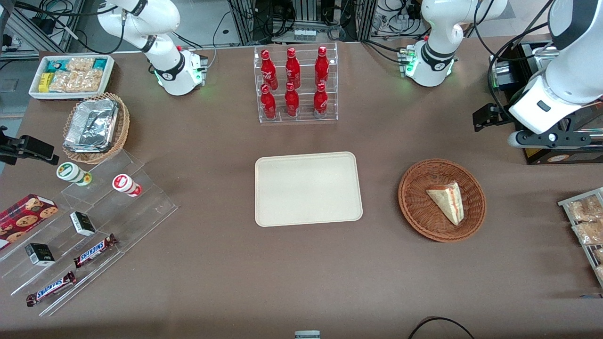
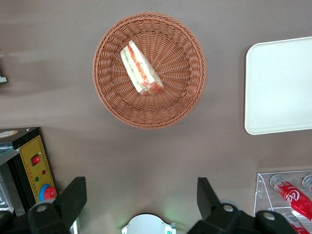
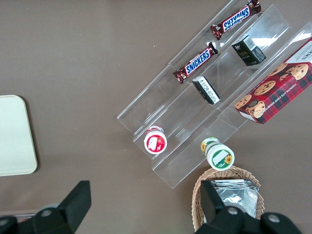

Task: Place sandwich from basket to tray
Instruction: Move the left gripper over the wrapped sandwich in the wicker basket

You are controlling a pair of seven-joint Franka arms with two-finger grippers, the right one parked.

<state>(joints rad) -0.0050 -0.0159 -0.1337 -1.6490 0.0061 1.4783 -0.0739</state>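
- "snickers" is reading clearly on two bars point(image 1: 94, 250) lying on clear acrylic steps point(image 1: 94, 221) toward the parked arm's end of the tabletop point(image 1: 301, 282).
- red bottles point(image 1: 293, 82) are standing in a clear rack.
- the sandwich point(image 1: 447, 201) is lying in the basket point(image 1: 414, 202), beside the bare tray point(image 1: 308, 188).
- the gripper point(image 2: 141, 200) is hovering high above the tabletop, well apart from the basket, fingers point(image 2: 73, 195) spreading wide and holding nothing.

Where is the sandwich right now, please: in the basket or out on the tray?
In the basket: the sandwich lies on its weave, the tray bare. The open gripper hangs above the table.
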